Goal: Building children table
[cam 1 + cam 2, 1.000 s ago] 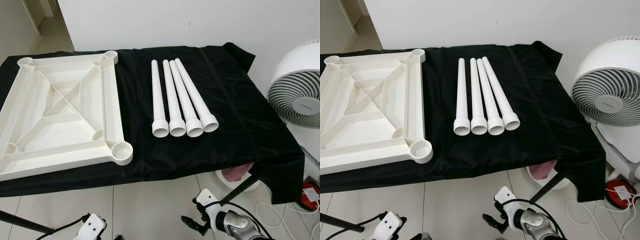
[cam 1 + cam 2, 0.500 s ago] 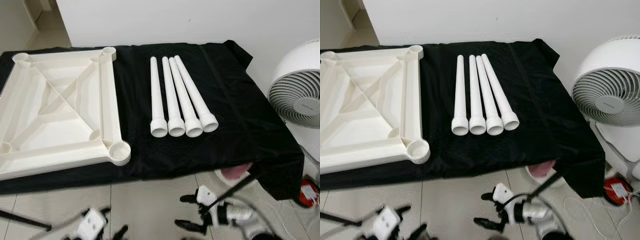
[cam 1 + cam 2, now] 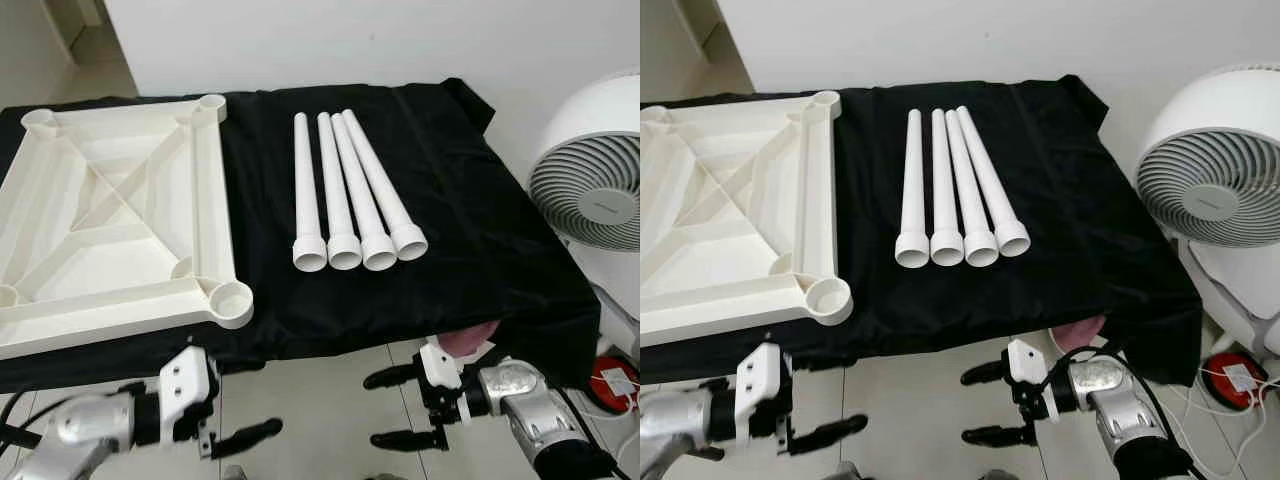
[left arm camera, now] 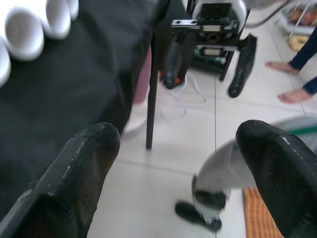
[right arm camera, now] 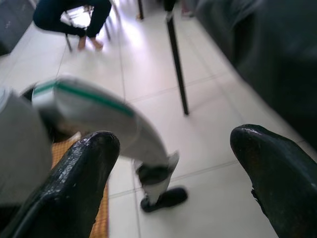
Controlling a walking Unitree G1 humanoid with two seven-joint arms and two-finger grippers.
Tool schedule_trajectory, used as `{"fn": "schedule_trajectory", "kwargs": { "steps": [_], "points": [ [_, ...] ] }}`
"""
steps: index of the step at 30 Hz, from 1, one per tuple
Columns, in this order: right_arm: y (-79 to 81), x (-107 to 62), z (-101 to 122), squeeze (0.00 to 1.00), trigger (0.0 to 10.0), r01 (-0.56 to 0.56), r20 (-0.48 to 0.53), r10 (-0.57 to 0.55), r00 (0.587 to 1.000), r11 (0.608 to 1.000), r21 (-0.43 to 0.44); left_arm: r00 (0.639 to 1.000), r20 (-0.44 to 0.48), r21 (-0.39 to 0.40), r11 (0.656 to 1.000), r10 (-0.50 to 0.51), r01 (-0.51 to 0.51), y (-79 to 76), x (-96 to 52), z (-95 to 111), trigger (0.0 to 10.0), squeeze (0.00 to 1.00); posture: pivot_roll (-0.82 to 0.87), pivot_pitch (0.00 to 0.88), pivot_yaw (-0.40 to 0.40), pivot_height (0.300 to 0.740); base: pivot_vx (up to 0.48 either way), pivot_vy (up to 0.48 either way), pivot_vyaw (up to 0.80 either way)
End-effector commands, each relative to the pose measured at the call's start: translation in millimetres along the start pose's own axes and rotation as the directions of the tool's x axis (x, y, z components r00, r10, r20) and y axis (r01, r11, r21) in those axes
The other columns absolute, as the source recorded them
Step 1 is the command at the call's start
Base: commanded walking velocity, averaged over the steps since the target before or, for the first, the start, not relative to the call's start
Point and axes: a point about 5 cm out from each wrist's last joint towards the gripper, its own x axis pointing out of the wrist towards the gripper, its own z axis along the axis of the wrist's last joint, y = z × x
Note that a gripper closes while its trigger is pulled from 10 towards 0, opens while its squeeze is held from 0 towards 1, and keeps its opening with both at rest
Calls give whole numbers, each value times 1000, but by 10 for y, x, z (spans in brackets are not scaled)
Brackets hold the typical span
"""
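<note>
The upturned white plastic children's tabletop [image 3: 115, 215] lies at the left of the head view on the black-draped surface [image 3: 480, 230], four white tubular legs [image 3: 355, 195] side by side at centre, a white fan [image 3: 592, 185] at right. Both arms have risen into the lower frame since a second ago: left gripper [image 3: 235, 437] and right gripper [image 3: 400, 408], jaws spread, empty, below the surface edge. Assembly looks about to start.

Left wrist view: released fingers [image 4: 74, 173], the leg ends at upper left.

Right wrist view: parted fingers [image 5: 79, 173] over tiled floor [image 5: 198, 163].
</note>
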Motion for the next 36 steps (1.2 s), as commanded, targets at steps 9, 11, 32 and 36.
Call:
{"fn": "schedule_trajectory", "kwargs": {
  "steps": [9, 11, 32, 36],
  "points": [
    [-368, 6, 647, 0, 10000, 202, 276, -179, 944, 978, -58, 986, 121, -12, 993, 117, -116, 210, 32, 318, 10000, 0, -22, 19, 40, 740, 0, 0, 0],
    [-445, 31, 734, 0, 10000, 268, 320, -235, 918, 961, -65, 973, 157, -18, 985, 170, -169, 275, 55, 363, 10000, 0, -22, 18, 39, 740, 0, 0, 0],
    [-1075, 11, 1206, 0, 10000, 875, 367, -873, 320, 421, 238, 643, 263, -264, 694, 720, -670, 1116, 350, 684, 10000, 0, -82, 46, 106, 740, 0, 0, 0],
    [-1115, -69, 1177, 0, 10000, 920, 318, -932, 175, 269, 284, 576, 233, -276, 622, 783, -733, 1239, 360, 647, 10000, 0, -87, 46, 101, 740, 0, 0, 0]
  ]
}}
